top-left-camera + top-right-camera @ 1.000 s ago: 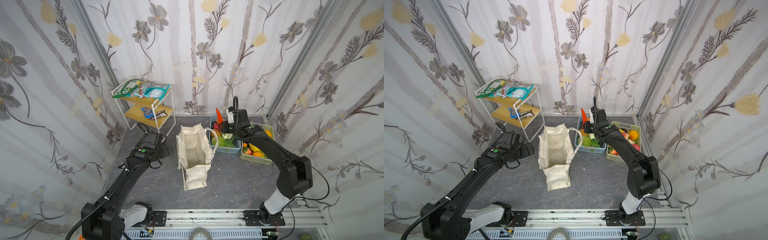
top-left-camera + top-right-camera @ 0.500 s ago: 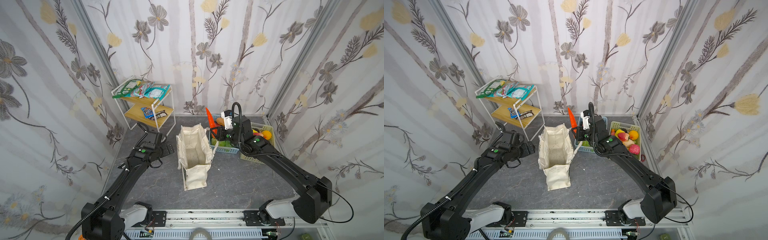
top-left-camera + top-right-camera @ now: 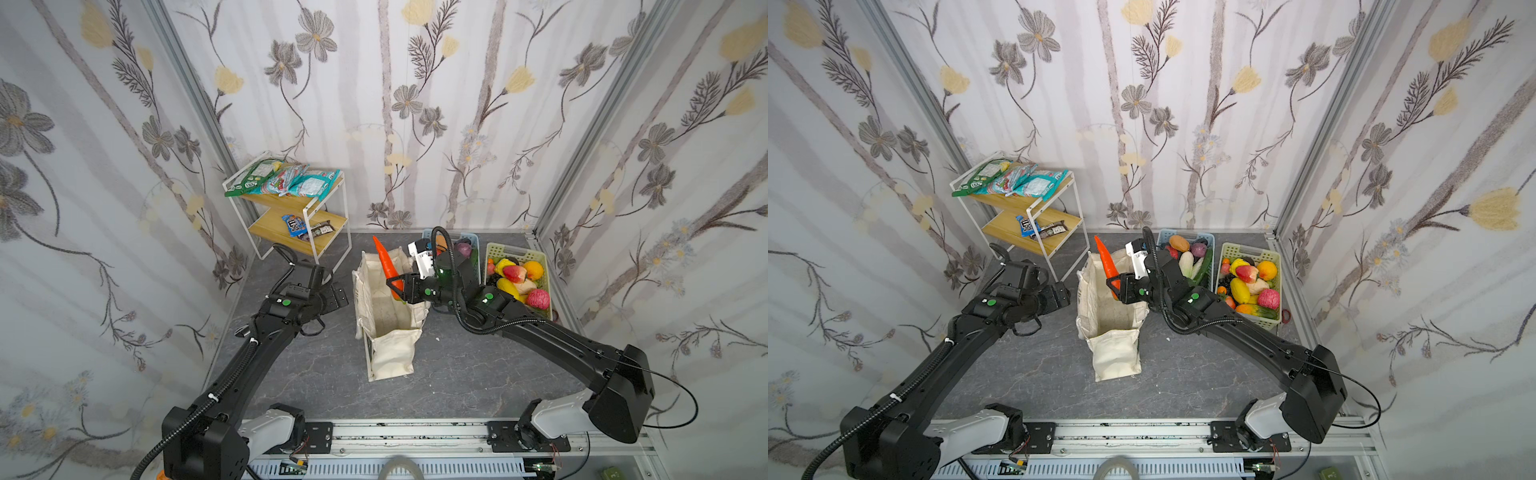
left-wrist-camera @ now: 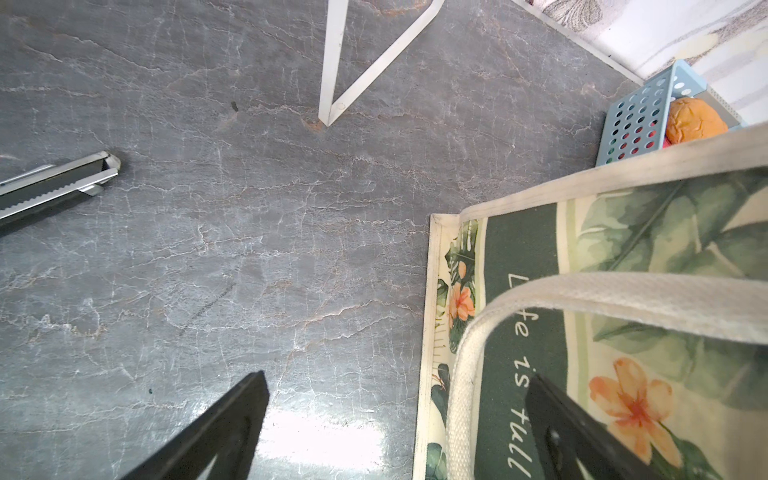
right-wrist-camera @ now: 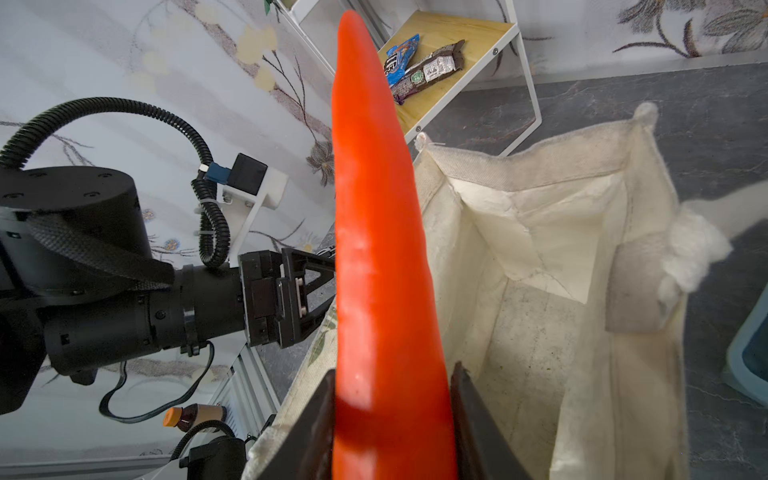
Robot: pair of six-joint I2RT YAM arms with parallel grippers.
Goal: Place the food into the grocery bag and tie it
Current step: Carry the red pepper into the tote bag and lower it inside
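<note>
My right gripper (image 5: 390, 386) was closed tight on the carrot (image 5: 374, 208). I held it by its fat end, and its pointy end stuck up. The carrot hung over the open top of the bag (image 3: 392, 353), near the bag's back rim. I could not tell if its fat end was inside the bag.

The bag stood in the middle of the grey table (image 3: 457, 374). Its mouth was wide open, and I could see its pale inside walls.

My left gripper (image 4: 397, 376) was open wide and held nothing. It sat just beside the left side of the bag, well above the table. One of its fingers (image 4: 561, 428) was in front of the bag's dark green band, near a cream handle. I could not tell if it touched the bag.

A blue basket (image 3: 1208, 237) and a green basket (image 3: 1246, 251) stood side by side at the back edge of the table, right of the bag. Both had toy fruit and vegetables in them. A small shelf (image 3: 270, 228) stood in the back left corner, with snack packs (image 3: 286, 183) on its top.
</note>
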